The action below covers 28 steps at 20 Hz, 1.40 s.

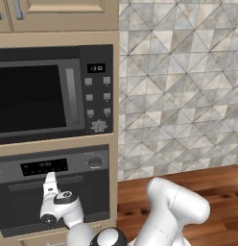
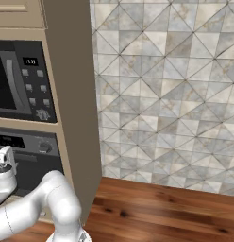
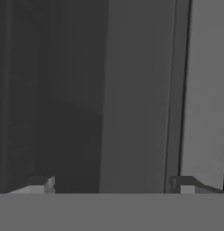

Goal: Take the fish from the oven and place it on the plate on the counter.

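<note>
White glossy arm [image 1: 176, 206] – rounded bulbous links, dark joint caps; small grey tips on tool [image 3: 114, 185].

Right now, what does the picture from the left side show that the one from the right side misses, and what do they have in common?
Left base view alone: more of the wall cupboard doors above, and the full dark window of the upper black unit.
Right base view alone: the tall cabinet's beige side panel, and a wider stretch of wooden counter.
Both: the oven with door closed, the arm's open gripper up against its bar handle, and the tiled wall.
</note>
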{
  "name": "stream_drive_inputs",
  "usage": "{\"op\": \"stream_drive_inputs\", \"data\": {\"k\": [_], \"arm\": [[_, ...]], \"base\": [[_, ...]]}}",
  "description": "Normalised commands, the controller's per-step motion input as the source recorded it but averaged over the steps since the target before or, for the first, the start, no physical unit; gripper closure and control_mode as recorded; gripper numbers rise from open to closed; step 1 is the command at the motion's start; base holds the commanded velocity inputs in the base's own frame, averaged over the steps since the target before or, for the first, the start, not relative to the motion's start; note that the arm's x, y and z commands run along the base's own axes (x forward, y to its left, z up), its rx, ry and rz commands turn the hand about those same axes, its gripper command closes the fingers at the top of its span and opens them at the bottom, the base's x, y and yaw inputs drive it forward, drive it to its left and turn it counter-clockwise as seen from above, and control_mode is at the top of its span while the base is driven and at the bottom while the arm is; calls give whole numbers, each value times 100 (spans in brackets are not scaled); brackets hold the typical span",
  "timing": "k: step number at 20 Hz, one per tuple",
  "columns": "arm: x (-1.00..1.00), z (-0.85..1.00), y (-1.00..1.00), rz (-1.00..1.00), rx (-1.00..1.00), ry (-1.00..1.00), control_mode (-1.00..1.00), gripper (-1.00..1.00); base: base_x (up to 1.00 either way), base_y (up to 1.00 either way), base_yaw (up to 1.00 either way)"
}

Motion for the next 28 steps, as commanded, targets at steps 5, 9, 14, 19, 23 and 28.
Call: {"op": "stream_drive_inputs", "data": {"k": [5,9,14,19,23,28], "arm": [[41,-6,2,5,0,0,-100,-100],[74,-6,1,4,0,0,-100,-100],[63,-3,10,19,3,-11,-100,-100],[46,-1,9,18,1,-7,-100,100],[0,0,3,2,0,0,-100,100],[-16,-9,1,1,0,0,-100,100]], "base": [[0,0,0],[0,0,0],[0,0,0],[0,0,0],[0,0,0],[0,0,0]]}}
